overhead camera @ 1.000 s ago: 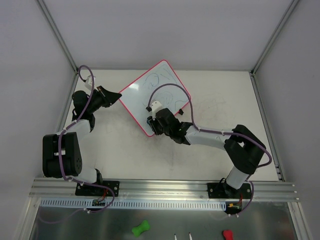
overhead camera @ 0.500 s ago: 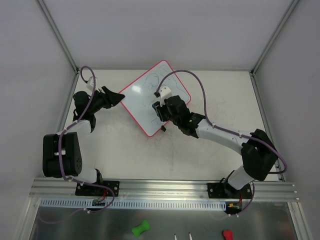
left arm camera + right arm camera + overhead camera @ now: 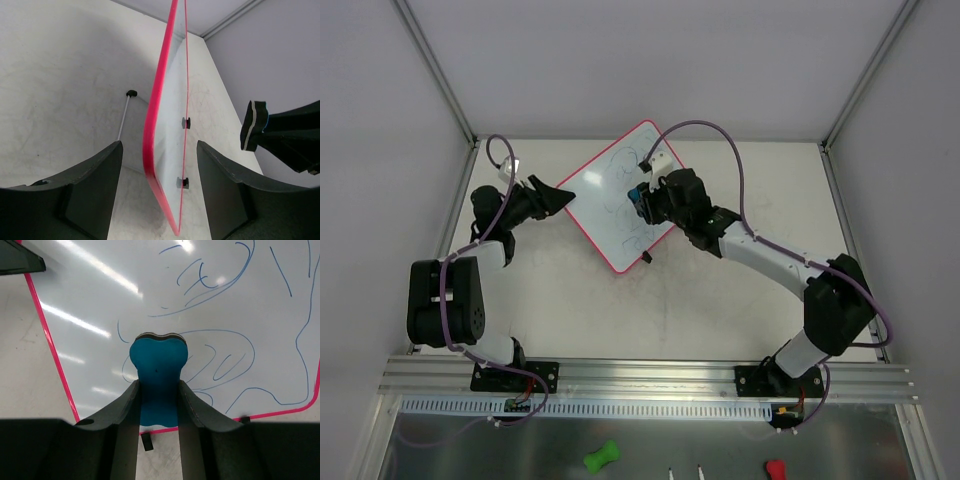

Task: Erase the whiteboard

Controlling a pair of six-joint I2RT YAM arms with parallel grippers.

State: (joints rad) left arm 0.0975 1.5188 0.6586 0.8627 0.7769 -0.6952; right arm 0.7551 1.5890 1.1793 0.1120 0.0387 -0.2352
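R gripper (image 3: 159,385) clamped on blue eraser (image 3: 159,357), set mid-whiteboard (image 3: 605,215) over blue scribbles (image 3: 220,365) to wipe, board propped at a slant on table (image 3: 720,300), L gripper (image 3: 558,197) open astride board's left corner, prob to stop it sliding.

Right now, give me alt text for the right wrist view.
The right gripper holds a blue eraser over a whiteboard marked with blue scribbles. Its pink frame runs down the left and along the bottom.

The scuffed white table (image 3: 720,310) carries the whiteboard (image 3: 603,205), propped up diagonally near its far edge, left of centre.
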